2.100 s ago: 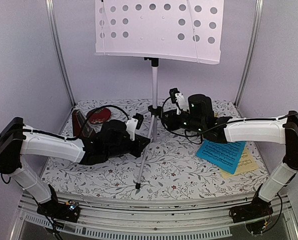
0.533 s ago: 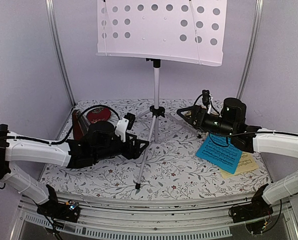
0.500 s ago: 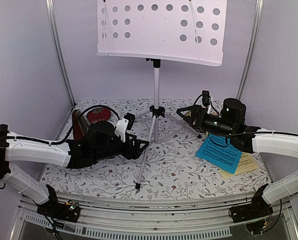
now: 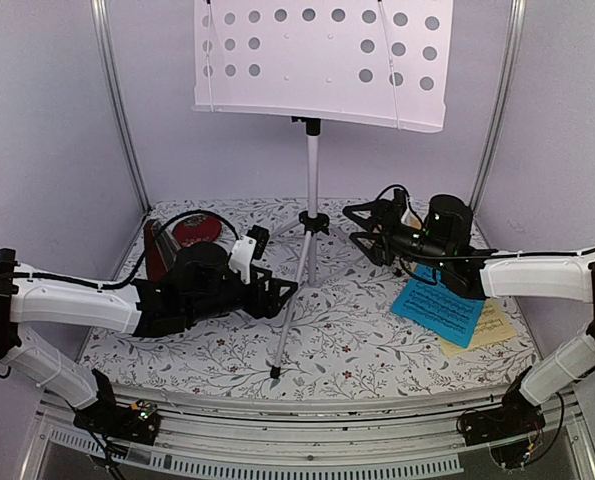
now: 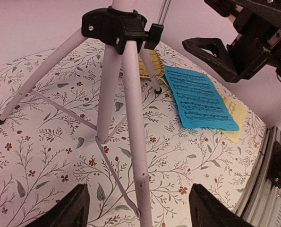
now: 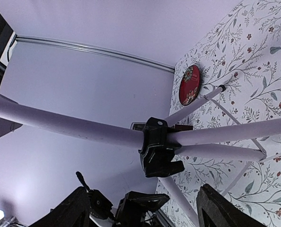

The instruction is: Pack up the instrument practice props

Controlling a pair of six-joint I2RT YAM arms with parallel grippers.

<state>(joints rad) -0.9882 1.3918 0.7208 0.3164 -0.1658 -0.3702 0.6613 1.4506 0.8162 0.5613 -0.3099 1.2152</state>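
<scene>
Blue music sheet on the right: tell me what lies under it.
A pale-yellow music sheet lies under the blue music sheet, poking out at its near-right edge. How far it reaches underneath is covered.

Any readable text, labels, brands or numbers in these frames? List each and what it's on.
No legible words, brands or numbers in any view.
blue music sheet: printed staves of notation, too small to read.
pale-yellow music sheet: faint print, too blurred to read.
red disc: a pattern only, no lettering that can be made out.
music stand: no label visible.
</scene>
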